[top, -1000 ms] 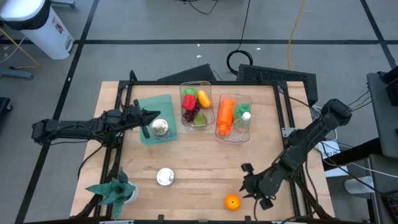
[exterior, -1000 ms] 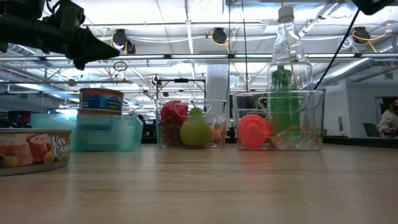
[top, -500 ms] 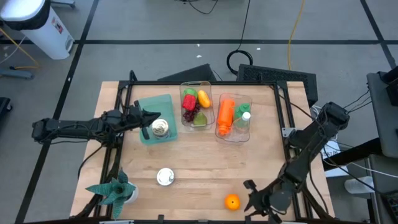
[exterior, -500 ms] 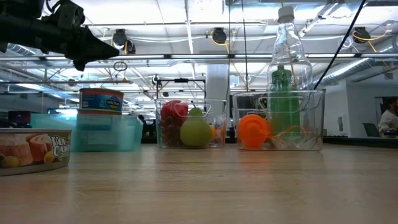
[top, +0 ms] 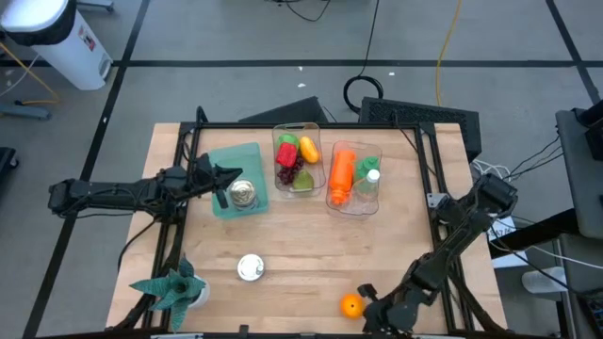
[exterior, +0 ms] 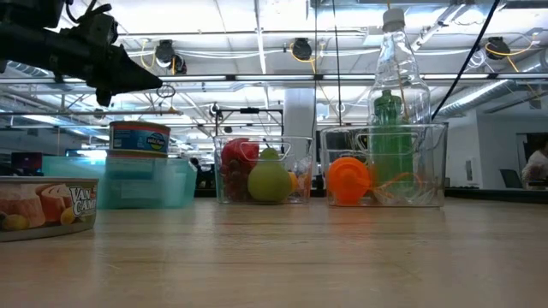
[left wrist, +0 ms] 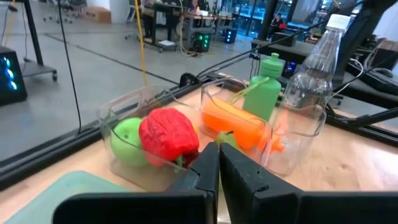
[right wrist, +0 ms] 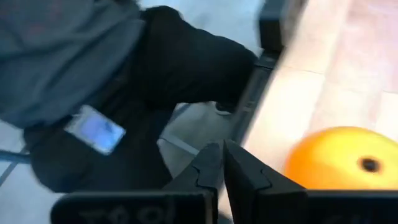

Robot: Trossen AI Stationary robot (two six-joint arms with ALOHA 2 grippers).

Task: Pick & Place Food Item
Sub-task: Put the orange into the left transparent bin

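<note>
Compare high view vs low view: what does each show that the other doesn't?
Only high: the orange at the near table edge, the right end effector beside it, the teal plant. Only low: the flat can's label, ceiling lights. Both: left end effector, can on teal tray, fruit bin, bottle bin.

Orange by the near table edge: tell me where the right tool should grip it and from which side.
Grip the orange across its widest middle, coming straight down. It is round, so any finger axis works, and it sits alone on open table. The right tool, now shut beside it, must open first.
</note>
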